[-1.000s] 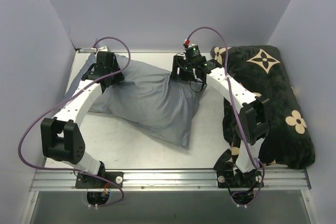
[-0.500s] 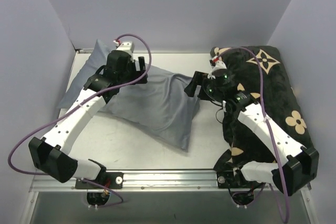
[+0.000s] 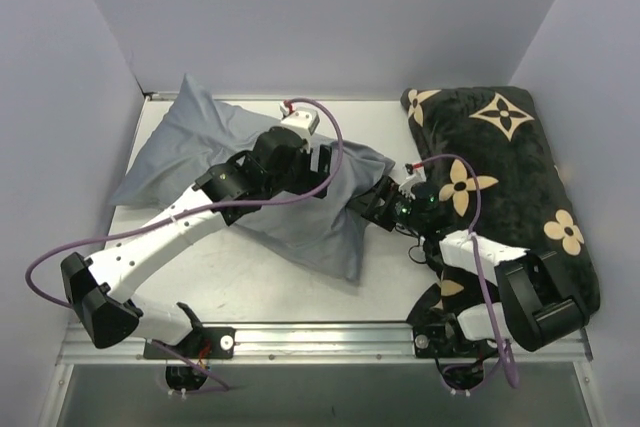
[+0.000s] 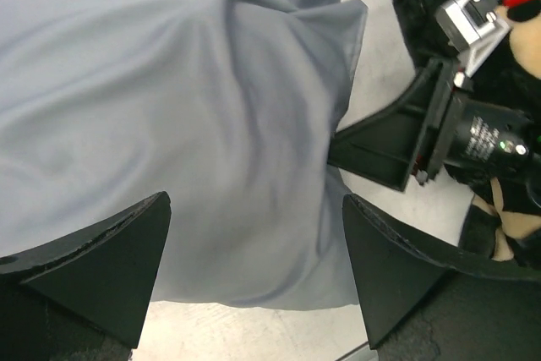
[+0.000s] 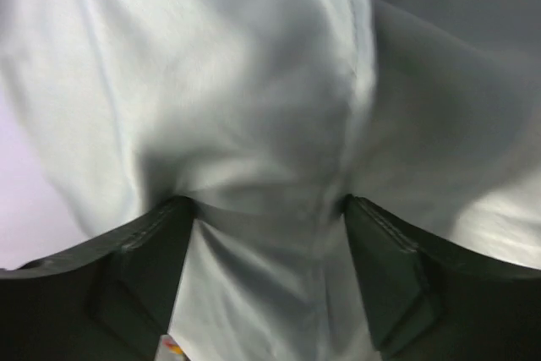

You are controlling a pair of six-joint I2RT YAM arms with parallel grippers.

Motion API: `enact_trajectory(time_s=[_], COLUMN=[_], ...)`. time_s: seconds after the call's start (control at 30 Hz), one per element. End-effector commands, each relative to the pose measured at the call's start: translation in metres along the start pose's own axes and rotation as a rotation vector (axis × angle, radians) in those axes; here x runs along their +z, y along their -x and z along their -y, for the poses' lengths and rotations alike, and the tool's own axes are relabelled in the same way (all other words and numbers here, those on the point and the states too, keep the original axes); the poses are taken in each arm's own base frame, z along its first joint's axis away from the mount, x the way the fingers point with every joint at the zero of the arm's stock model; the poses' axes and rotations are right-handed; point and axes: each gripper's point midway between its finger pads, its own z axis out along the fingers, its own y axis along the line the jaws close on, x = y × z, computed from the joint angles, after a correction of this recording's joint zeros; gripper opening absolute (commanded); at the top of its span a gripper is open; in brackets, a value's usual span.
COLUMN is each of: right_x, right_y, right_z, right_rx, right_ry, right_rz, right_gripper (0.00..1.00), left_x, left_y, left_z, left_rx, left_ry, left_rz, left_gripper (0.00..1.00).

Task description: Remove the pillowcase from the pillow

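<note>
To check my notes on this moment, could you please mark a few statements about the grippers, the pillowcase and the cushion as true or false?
1. The left gripper is open above the grey pillowcase. True.
2. The black plush cushion lies left of the pillowcase. False: it lies to the pillowcase's right.
3. The right gripper is at the pillowcase's right edge. True.
4. The pillowcase lies flat and empty. False: it looks plump and filled.
5. The right gripper is shut. False: its wrist view shows the fingers apart, with fabric bulging between them.
</note>
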Motion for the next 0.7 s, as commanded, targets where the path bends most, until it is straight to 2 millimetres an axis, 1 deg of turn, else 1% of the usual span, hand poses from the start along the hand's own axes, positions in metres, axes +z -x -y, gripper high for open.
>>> enact_trajectory(time_s=[0.0,0.07,0.1,0.13,0.17,0.2,0.23,0.27,0.3,0.33,0.37,0.4,0.43,0.47,0.5,0.57,0.6,0.63,0.67], right_x=[-0.007,-0.006,-0.007,-0.012,-0.013,-0.015,-0.024,-0.025,-0.028,-0.038,-0.039,-0.041,-0.045,-0.046,-0.047,-0.044,-0.044,-0.043,-0.042], right_y=[0.034,0.032,0.032,0.033,0.029,0.032,0.036,0.029,0.033,0.037,0.033,0.036,0.036,0.035,0.038,0.032,0.033,0.032,0.026], right_z=[-0.073,-0.070,-0.069,-0.072,-0.066,-0.065,-0.070,-0.061,-0.058,-0.065,-0.061,-0.065,-0.070,-0.070,-0.079,-0.081,-0.093,-0.096,-0.091], right_rx=[0.046,0.072,0.077,0.074,0.084,0.081,0.044,0.047,0.032,-0.024,-0.027,-0.042,-0.058,-0.058,-0.066,-0.060,-0.075,-0.082,-0.096], right_ry=[0.356,0.349,0.346,0.350,0.320,0.301,0.302,0.248,0.216,0.222,0.180,0.180,0.193,0.186,0.200,0.188,0.206,0.192,0.155], right_rz=[0.100,0.091,0.091,0.103,0.096,0.114,0.143,0.124,0.152,0.180,0.160,0.167,0.166,0.153,0.152,0.099,0.086,0.079,0.050], right_gripper=[0.71,0.63,0.60,0.59,0.56,0.55,0.55,0.55,0.54,0.54,0.54,0.52,0.50,0.40,0.34,0.24,0.21,0.17,0.15], left_x=[-0.004,-0.004,-0.005,-0.005,-0.004,-0.004,-0.004,-0.002,-0.002,-0.001,0.001,0.002,0.006,0.006,0.007,0.009,0.011,0.011,0.012], left_y=[-0.002,-0.010,-0.013,-0.016,-0.022,-0.025,-0.030,-0.034,-0.037,-0.040,-0.042,-0.044,-0.048,-0.051,-0.049,-0.054,-0.054,-0.056,-0.058], left_z=[0.012,0.015,0.019,0.021,0.021,0.021,0.026,0.026,0.026,0.031,0.033,0.035,0.037,0.043,0.049,0.058,0.062,0.066,0.069], left_rx=[-0.003,0.002,0.012,0.018,0.022,0.024,0.029,0.035,0.035,0.040,0.043,0.049,0.061,0.073,0.076,0.101,0.104,0.113,0.120], left_ry=[0.002,-0.002,-0.006,-0.006,-0.004,0.000,-0.005,0.000,0.001,-0.004,-0.005,-0.008,0.000,-0.012,-0.021,-0.037,-0.046,-0.053,-0.060], left_rz=[0.012,-0.001,-0.004,-0.008,-0.019,-0.026,-0.034,-0.041,-0.046,-0.052,-0.055,-0.057,-0.066,-0.069,-0.062,-0.067,-0.062,-0.062,-0.062], left_gripper=[0.91,0.91,0.91,0.91,0.91,0.91,0.91,0.91,0.91,0.91,0.91,0.91,0.91,0.91,0.91,0.91,0.91,0.92,0.92])
